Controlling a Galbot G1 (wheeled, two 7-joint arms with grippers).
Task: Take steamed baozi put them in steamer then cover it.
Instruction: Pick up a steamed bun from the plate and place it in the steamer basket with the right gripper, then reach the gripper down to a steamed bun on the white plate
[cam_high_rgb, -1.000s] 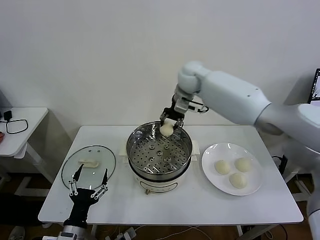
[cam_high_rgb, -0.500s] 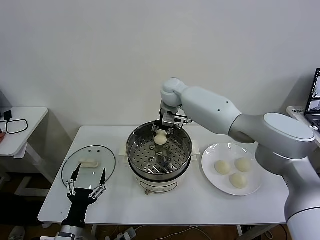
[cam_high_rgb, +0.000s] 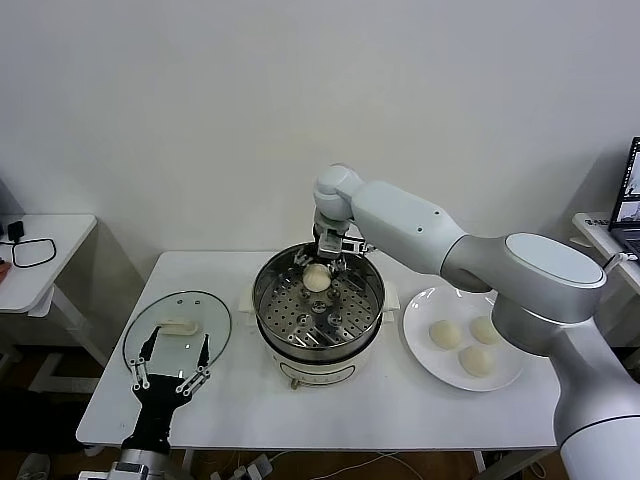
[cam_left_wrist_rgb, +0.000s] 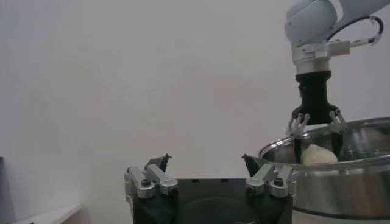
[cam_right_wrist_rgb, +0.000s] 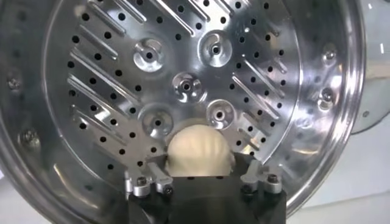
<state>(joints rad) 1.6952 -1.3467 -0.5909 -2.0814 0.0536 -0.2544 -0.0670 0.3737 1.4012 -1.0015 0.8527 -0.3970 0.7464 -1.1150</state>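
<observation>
Reaching over the far side of the steamer (cam_high_rgb: 318, 310), your right gripper (cam_high_rgb: 324, 262) hangs inside the pot's rim with one steamed baozi (cam_high_rgb: 316, 278) loose between its open fingers. In the right wrist view you see that bun (cam_right_wrist_rgb: 200, 151) between the two finger bases, its pleated top facing up, with the perforated tray (cam_right_wrist_rgb: 183, 85) below it. You cannot tell from these views whether the bun already touches the tray or is still just above it. From the left wrist view the same gripper (cam_left_wrist_rgb: 316, 131) shows with its fingers straddling the bun (cam_left_wrist_rgb: 318, 154) just behind the steel rim (cam_left_wrist_rgb: 329, 159).

Your left gripper (cam_high_rgb: 172, 362) waits at the near left edge of the white table (cam_high_rgb: 400, 410), jaws spread wide and holding nothing; its fingertips (cam_left_wrist_rgb: 159, 162) stand well apart in its own wrist view. It sits just on the near side of the cover (cam_high_rgb: 178, 331), whose clear glass lies flat on the table with the white oblong handle (cam_high_rgb: 178, 325) on top, to the left of the steamer.

Three more baozi (cam_high_rgb: 444, 334) rest on the white plate (cam_high_rgb: 420, 340) to the right of the steamer, grouped close together and well apart from the pot. The steamer stands on its white base (cam_high_rgb: 318, 372) near the middle of the table.
</observation>
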